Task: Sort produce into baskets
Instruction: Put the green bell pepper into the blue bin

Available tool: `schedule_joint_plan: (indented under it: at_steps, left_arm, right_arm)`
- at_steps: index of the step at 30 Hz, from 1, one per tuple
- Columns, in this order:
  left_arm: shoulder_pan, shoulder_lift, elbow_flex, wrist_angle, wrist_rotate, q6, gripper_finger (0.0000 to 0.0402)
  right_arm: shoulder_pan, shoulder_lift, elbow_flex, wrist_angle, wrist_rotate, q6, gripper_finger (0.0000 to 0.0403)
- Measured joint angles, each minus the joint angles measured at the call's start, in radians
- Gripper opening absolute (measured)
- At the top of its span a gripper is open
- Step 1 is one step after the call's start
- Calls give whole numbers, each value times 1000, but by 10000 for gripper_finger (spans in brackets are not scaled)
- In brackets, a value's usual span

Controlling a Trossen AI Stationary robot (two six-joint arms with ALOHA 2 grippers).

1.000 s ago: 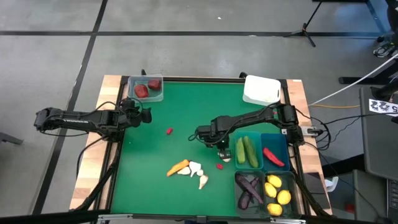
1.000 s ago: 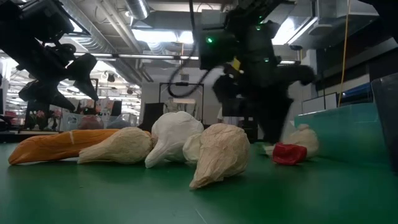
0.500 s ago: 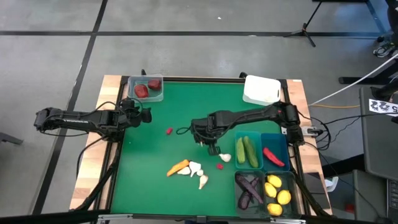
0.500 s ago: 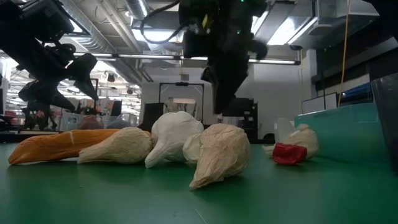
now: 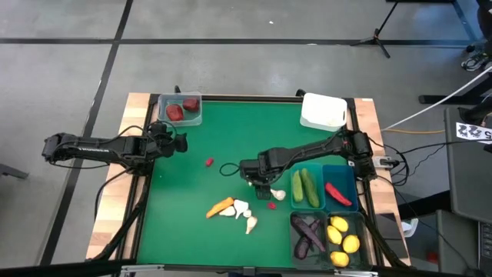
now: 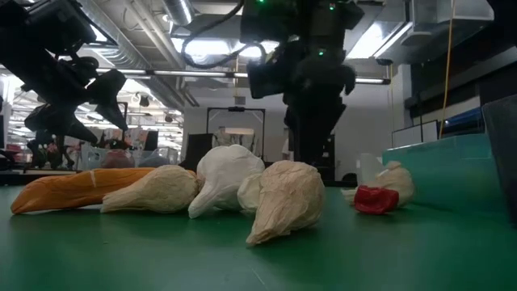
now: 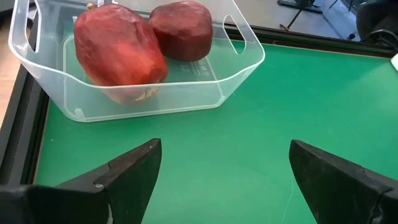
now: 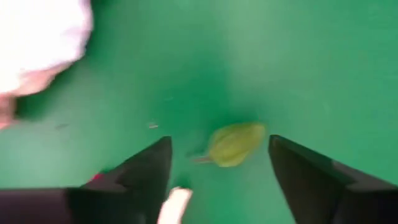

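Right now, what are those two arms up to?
Right gripper open, empty, over mat near a garlic. Left gripper open, waiting by clear basket. Nothing blocking.

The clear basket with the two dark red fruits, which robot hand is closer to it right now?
The left. The left hand sits open just in front of the clear basket, at the mat's left edge. The right hand is mid-table, far off, near a white garlic.
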Motion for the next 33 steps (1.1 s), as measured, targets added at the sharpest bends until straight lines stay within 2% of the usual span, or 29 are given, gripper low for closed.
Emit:
schedule_joint_plan:
  at_steps: [3,6,9,12,19,26,33]
  left_arm:
    - [0,0,0,0,0,-3,345]
    - [0,0,0,0,0,-11,345]
    - [0,0,0,0,0,-25,345]
    - [0,0,0,0,0,-30,345]
    - [0,0,0,1,0,-36,345]
    - [0,0,0,1,1,-44,345]
    - [0,0,0,1,1,-51,345]
  right_arm:
    - [-11,0,-1,-3,74,31,311]
    - [-13,3,-1,-31,118,64,328]
    - [-16,11,-7,-28,132,101,330]
    - [-16,13,-45,47,98,139,325]
    - [-16,15,-114,73,78,195,311]
    - [-17,10,-141,110,44,199,284]
    - [-16,10,-142,117,35,199,206]
